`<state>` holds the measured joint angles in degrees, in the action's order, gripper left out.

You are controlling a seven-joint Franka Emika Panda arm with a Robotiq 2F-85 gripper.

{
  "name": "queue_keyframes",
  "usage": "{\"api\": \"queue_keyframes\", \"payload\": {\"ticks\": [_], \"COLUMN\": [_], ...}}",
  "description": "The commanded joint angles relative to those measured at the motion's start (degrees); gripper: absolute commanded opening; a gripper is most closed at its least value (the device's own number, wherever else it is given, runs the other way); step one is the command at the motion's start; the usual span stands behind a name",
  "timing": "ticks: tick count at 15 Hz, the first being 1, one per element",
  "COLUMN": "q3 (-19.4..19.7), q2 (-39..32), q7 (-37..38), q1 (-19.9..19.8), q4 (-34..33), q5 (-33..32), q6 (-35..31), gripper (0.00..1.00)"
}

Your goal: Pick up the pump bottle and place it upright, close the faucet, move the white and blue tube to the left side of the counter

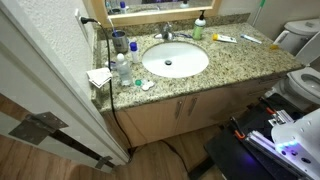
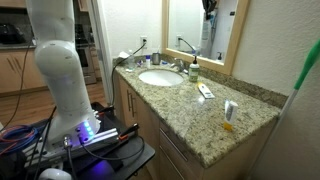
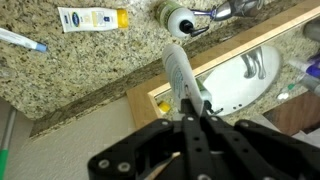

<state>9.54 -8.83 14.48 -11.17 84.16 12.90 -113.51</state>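
Faucet behind the sink cut by the wrist view's top edge, sink seen there only in the mirror, slim tube well away from the sink cut at the left edge, toilet beyond the sink cropped in an exterior view.

1. The light-green pump bottle stood upright, well ahead of the gripper.
2. The chrome faucet rose just beside that bottle.
3. The white and blue tube lay flat on the speckled counter, far off to the gripper's side.
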Motion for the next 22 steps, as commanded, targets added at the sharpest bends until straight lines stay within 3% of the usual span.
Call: {"api": "queue_keyframes", "payload": {"ticks": [1, 6, 7, 12, 16, 19, 22], "q3": [-2.8, -7.8, -7.0, -7.4, -12.1, -15.4, -15.8], "q2": [2.6, 5.7, 2.7, 2.4, 0.6, -3.2, -2.7], "q7": [-4.1, -7.6, -4.3, -4.5, -9.0, -10.4, -7.8], "q1": [3.5, 9.6, 8.8, 9.6, 13.6, 16.9, 18.0], "q4": [3.1, 7.9, 4.0, 4.6, 6.1, 3.6, 5.2], "q5": [-3.3, -7.4, -6.3, -6.7, -3.8, -3.5, -4.3], "q6": [0.6, 2.2, 1.6, 2.4, 5.6, 6.7, 5.1], "gripper": [0.01, 0.01, 0.01, 0.01, 0.01, 0.01, 0.04]}}
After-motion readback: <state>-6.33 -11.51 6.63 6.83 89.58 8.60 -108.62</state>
